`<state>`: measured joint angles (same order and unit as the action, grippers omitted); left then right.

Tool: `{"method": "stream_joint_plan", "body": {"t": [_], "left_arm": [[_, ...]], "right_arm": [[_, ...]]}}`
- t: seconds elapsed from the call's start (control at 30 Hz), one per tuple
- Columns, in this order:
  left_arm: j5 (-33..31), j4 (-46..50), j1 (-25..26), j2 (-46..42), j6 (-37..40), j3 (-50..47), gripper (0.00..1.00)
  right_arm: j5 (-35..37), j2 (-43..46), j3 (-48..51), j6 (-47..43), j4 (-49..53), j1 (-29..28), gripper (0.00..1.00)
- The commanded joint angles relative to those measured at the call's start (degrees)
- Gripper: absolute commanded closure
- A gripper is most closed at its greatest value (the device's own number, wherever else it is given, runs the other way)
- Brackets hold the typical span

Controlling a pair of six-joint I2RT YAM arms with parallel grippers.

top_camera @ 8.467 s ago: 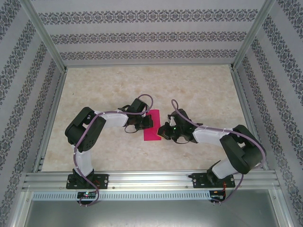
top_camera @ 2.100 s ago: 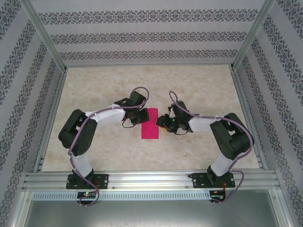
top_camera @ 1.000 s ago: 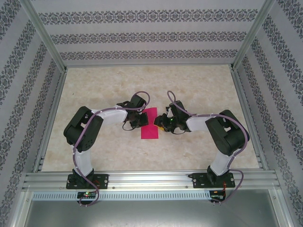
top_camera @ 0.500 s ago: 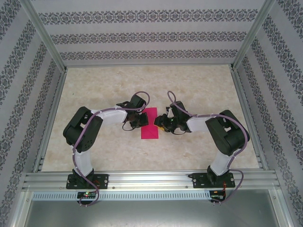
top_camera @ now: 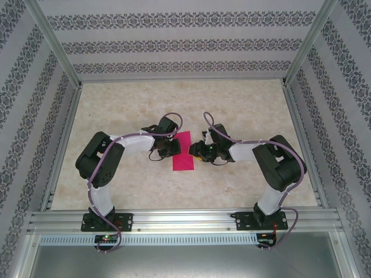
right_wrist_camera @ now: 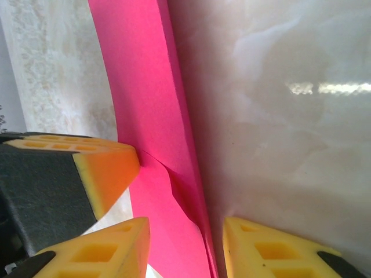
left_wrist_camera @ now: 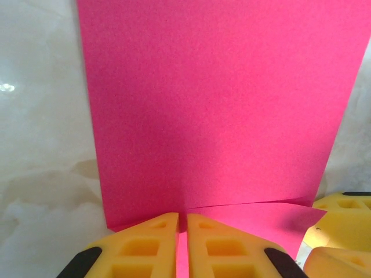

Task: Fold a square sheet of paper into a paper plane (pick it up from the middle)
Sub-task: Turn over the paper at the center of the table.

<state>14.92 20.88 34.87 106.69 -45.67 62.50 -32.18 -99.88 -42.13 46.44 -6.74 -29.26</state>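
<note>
Pink paper (top_camera: 184, 153) lies doubled over on the table (top_camera: 243, 110), left gripper (left_wrist_camera: 181, 243) pinching one edge, right gripper (right_wrist_camera: 185, 226) spread astride the opposite one: thin, floppy, crease-prone I'd judge, so grip edges lightly.

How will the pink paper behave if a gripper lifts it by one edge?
Probably floppy: the paper is thin and curves in the right wrist view. Likely very light, so it may slide on the glossy table.

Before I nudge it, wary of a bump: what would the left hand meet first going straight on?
The pink sheet itself: the left hand, shut on its near edge, points along it. Past it, I cannot tell. The right hand's fingers sit aside.
</note>
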Motion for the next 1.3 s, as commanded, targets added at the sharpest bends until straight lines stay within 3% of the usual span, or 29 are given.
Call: {"method": "stream_joint_plan", "body": {"t": [0.0, 0.73, 1.07, 1.27], "left_arm": [[-0.9, -0.1, -0.5, -2.3, 0.5, -0.8, 0.86], [-1.2, -0.5, -0.5, -2.2, 0.3, -0.8, 0.84], [-0.2, -0.6, -0.6, -3.2, -0.2, -0.5, 0.84], [-1.3, 0.5, -1.8, -9.6, 0.0, -0.9, 0.81]], "right_arm": [[1.3, 1.5, -1.8, -4.8, 2.5, -1.1, 0.61], [-1.1, -3.0, -4.7, -7.2, 1.0, -1.9, 0.68], [-2.7, -3.4, -4.3, -5.7, -2.1, -1.5, 0.81], [-1.7, 0.6, -4.7, -6.6, 1.7, -1.0, 0.92]]}}
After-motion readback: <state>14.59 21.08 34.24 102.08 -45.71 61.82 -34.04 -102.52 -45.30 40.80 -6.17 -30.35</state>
